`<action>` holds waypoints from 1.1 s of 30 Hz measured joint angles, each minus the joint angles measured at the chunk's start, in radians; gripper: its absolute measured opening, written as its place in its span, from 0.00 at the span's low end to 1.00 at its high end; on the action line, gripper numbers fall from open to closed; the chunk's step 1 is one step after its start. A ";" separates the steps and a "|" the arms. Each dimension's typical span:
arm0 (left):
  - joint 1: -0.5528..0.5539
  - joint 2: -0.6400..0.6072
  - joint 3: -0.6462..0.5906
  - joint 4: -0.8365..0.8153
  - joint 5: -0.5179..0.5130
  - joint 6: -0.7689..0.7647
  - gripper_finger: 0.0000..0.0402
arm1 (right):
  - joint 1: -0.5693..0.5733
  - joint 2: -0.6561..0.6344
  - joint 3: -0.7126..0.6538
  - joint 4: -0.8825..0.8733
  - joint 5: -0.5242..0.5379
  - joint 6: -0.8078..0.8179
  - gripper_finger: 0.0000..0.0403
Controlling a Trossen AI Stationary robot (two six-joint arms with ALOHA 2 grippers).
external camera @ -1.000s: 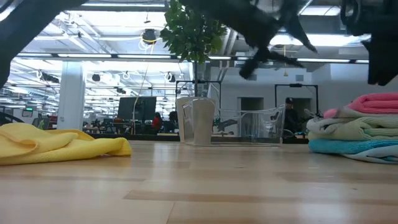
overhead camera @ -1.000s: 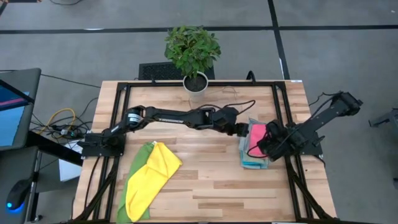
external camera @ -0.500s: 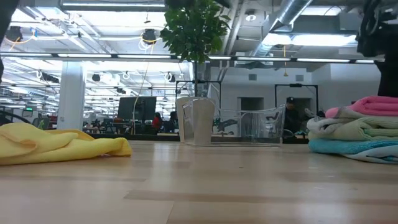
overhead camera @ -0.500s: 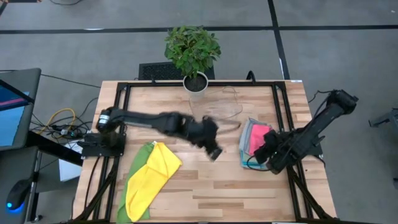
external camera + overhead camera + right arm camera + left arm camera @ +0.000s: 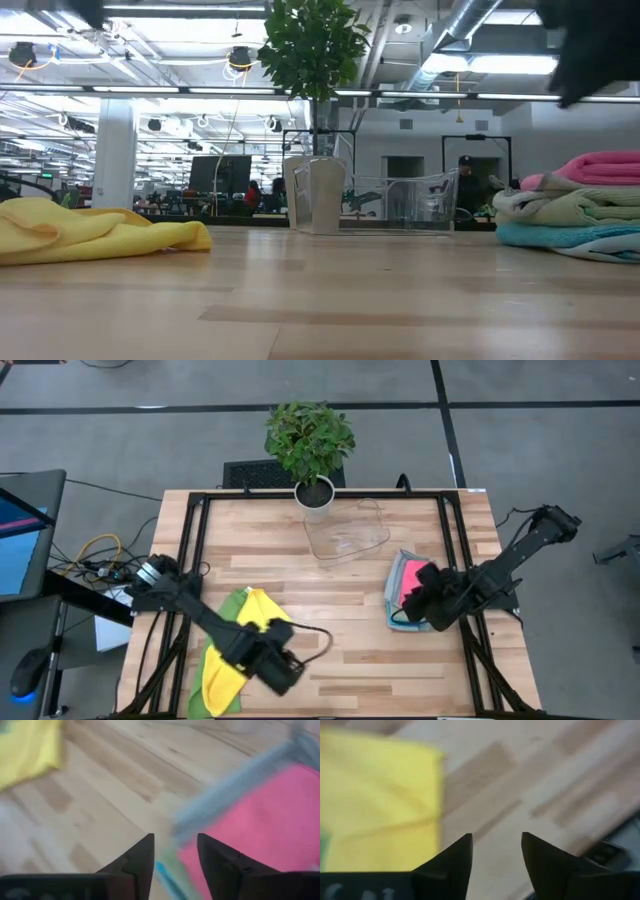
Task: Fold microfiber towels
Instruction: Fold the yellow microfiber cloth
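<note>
On the left of the tabletop (image 5: pixel 400 650), the yellow towel (image 5: pixel 240 645) lies crumpled over the green towel (image 5: pixel 222 622); the left gripper (image 5: pixel 285 670) sits just beside their right edge, its fingers (image 5: pixel 455 860) parted and empty. A clear tray (image 5: pixel 348 535) sits near the potted plant (image 5: pixel 310 445). At right, the stack of folded towels (image 5: pixel 405 592), pink on top, lies with the right gripper (image 5: pixel 425 592) over it, fingers (image 5: pixel 140 857) apart, holding nothing.

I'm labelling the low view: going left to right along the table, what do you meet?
yellow towel → white plant pot → clear plastic tray → stack of folded towels, pink on top
</note>
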 joint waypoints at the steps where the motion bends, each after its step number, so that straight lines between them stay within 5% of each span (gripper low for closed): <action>1: -0.015 -0.013 -0.019 -0.030 -0.014 -0.065 0.42 | -0.014 0.004 0.016 0.030 0.000 -0.035 0.44; 8: -0.086 -0.189 -0.262 -0.137 -0.049 -0.418 0.57 | -0.120 0.101 0.047 0.325 -0.039 -0.259 0.57; 17: -0.114 -0.499 -0.750 0.009 -0.026 -0.721 0.58 | -0.225 0.297 0.046 0.499 -0.233 -0.371 0.56; 24: -0.047 -0.538 -0.970 0.271 -0.045 -0.700 0.58 | -0.235 0.336 0.046 0.554 -0.251 -0.365 0.56; 33: 0.021 -0.505 -1.023 0.496 -0.040 -0.578 0.55 | -0.242 0.336 0.046 0.609 -0.243 -0.374 0.56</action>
